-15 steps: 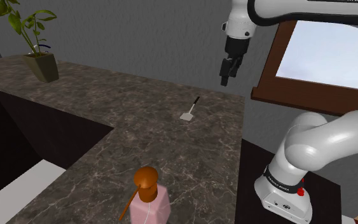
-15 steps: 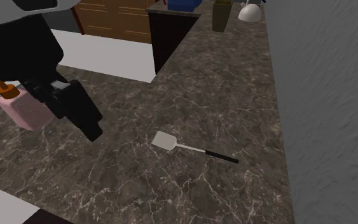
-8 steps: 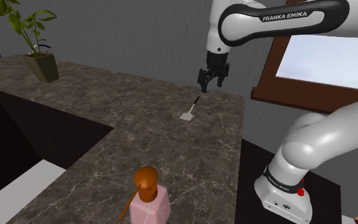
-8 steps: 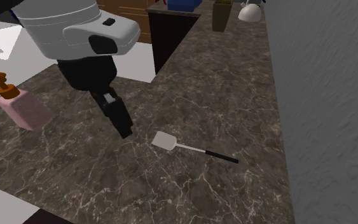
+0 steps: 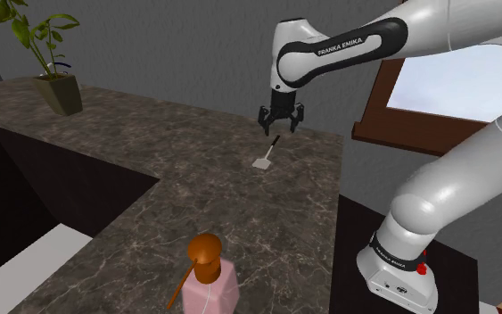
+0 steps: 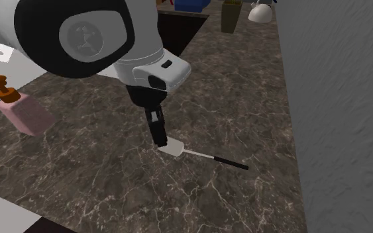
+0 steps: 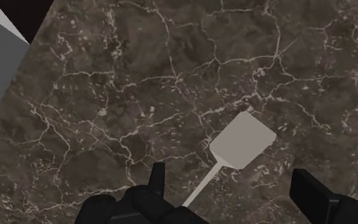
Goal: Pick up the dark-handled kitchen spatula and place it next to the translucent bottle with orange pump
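This is a home kitchen: a dark stone countertop with pale veins (image 5: 222,192) carries a grey flat spatula with black handle (image 5: 265,157), a pink bottle with orange pump (image 5: 211,281) at six o'clock and a green potted plant (image 5: 53,67) at ten o'clock. A brown-framed window (image 5: 458,85) is at three o'clock.

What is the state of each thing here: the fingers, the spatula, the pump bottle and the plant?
Spatula: lying flat on the counter, not held.
Fingers: open, above the spatula, holding nothing.
Pump bottle: upright on the counter.
Potted plant: upright on the counter.
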### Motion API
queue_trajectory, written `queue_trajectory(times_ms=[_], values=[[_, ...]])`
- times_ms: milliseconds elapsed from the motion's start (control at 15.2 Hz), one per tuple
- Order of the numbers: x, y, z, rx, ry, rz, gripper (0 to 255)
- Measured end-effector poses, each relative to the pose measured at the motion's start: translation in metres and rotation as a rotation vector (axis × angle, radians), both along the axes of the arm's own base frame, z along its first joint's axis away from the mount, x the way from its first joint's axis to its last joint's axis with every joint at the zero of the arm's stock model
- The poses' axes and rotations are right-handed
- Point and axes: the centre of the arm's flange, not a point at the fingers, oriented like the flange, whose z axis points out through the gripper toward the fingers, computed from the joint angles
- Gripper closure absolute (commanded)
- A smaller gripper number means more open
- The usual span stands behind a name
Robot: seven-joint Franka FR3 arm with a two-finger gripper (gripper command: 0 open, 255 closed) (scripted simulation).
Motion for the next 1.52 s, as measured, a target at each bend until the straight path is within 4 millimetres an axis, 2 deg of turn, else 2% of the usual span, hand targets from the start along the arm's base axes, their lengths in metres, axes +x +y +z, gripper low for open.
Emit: queue_trajectory(times_ms=[330, 726, 858, 1254, 1518], values=[[0.046, -0.030, -0.041, 0.005, -0.014, -0.248, 0], [0.082, -0.076, -0.092, 0.011, -0.030, -0.546, 0], [0.087, -0.086, -0.101, 0.012, -0.032, -0.587, 0], [0.089, -0.090, -0.134, 0.012, -0.033, -0.602, 0], [0.089, -0.089, -0.140, 0.012, -0.033, -0.602, 0]])
